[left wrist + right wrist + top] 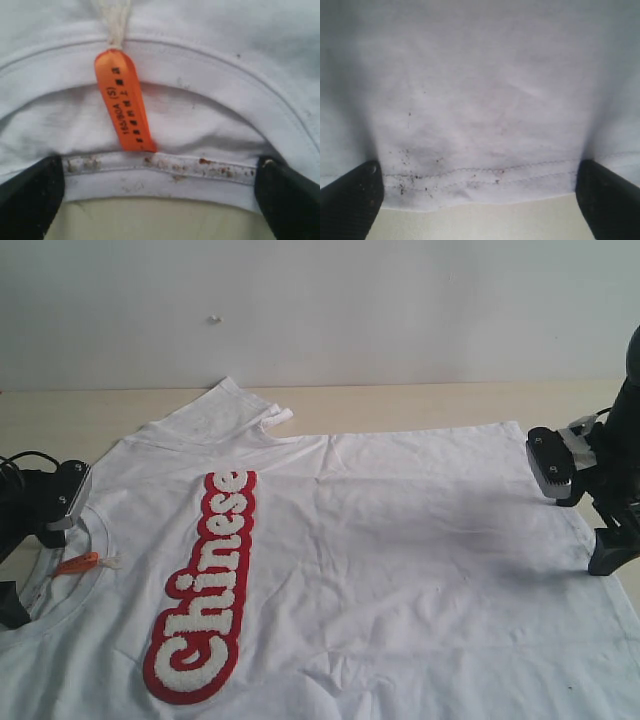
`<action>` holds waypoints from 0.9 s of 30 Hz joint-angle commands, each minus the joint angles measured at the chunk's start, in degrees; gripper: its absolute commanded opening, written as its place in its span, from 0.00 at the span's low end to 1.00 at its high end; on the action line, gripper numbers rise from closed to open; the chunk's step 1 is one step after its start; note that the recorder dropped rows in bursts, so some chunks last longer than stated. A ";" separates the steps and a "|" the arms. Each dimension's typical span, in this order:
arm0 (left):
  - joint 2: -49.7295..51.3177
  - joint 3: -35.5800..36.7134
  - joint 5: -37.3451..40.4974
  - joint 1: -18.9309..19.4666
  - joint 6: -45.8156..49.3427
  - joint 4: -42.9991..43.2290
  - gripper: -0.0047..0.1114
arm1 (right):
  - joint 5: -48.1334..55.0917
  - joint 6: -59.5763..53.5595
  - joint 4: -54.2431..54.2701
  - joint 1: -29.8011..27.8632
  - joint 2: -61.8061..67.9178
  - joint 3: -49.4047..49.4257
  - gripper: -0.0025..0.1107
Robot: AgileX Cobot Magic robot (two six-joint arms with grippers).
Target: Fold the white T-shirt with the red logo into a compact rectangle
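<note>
The thin white cotton T-shirt (pixel 400 540) lay flat on the pale table (pixel 400 405), red fuzzy logo (pixel 205 590) up. Both pincers were open wide: the left pincer (pixel 160 200) at the collar (pixel 210 70) by the small orange tag (pixel 125 105), the right pincer (pixel 480 200) at the hem (pixel 480 180). Grabbing just one layer could fold it crooked. No boxes showed.

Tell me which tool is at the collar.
The left tool: it straddles the collar beside the orange tag; the right tool straddles the plain hem.
</note>
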 commanded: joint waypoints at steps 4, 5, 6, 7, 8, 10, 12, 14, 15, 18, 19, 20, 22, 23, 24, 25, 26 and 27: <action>2.62 1.19 -1.25 0.18 0.22 1.48 0.94 | -4.89 -0.93 -1.68 -0.16 1.30 -0.02 0.95; 2.62 1.19 -1.25 0.18 0.22 1.48 0.94 | -4.89 -0.93 -1.68 -0.16 1.30 -0.02 0.95; 2.62 1.19 -1.25 0.18 0.22 1.48 0.94 | -4.89 -0.93 -1.68 -0.16 1.30 -0.02 0.95; 2.62 1.19 -1.25 0.18 0.22 1.48 0.94 | -4.89 -0.93 -1.68 -0.16 1.30 -0.02 0.95; 2.62 1.19 -1.25 0.18 0.22 1.48 0.94 | -4.89 -0.93 -1.68 -0.16 1.30 -0.02 0.95; 2.62 1.19 -1.25 0.18 0.22 1.48 0.94 | -4.89 -0.93 -1.68 -0.16 1.30 -0.02 0.95; 2.62 1.19 -1.25 0.18 0.22 1.48 0.94 | -4.86 -1.08 -1.68 -0.16 1.30 -0.02 0.95; 2.62 1.19 -1.25 0.18 0.22 1.48 0.94 | -4.79 -0.95 -1.68 -0.16 1.30 -0.02 0.95; 2.62 1.19 -1.25 0.18 0.22 1.48 0.94 | -4.79 -0.95 -1.68 -0.16 1.30 -0.02 0.95; 2.62 1.19 -1.25 0.18 0.22 1.48 0.94 | -4.79 -0.95 -1.68 -0.16 1.30 -0.02 0.95; 2.62 1.19 -1.25 0.18 0.22 1.48 0.94 | -4.79 -0.95 -1.68 -0.16 1.30 -0.02 0.95; 2.62 1.19 -1.25 0.18 0.22 1.48 0.94 | -4.79 -0.95 -1.68 -0.16 1.30 -0.02 0.95; 2.62 1.19 -1.25 0.18 0.22 1.48 0.94 | -4.79 -0.95 -1.68 -0.16 1.30 -0.02 0.95; 2.62 1.19 -1.25 0.18 0.22 1.48 0.94 | -4.79 -0.84 -1.68 -0.16 1.30 -0.02 0.95; 2.62 1.19 -1.25 0.18 0.22 1.48 0.94 | -4.79 -0.84 -1.68 -0.16 1.30 -0.02 0.95; 2.62 1.19 -1.25 0.18 0.22 1.48 0.94 | -4.79 -0.84 -1.68 -0.16 1.30 -0.02 0.95; 2.62 1.19 -1.25 0.18 0.22 1.48 0.94 | -4.79 -0.84 -1.68 -0.16 1.30 -0.02 0.95; 2.62 1.19 -1.25 0.18 0.22 1.48 0.94 | -4.79 -0.84 -1.68 -0.16 1.30 -0.02 0.95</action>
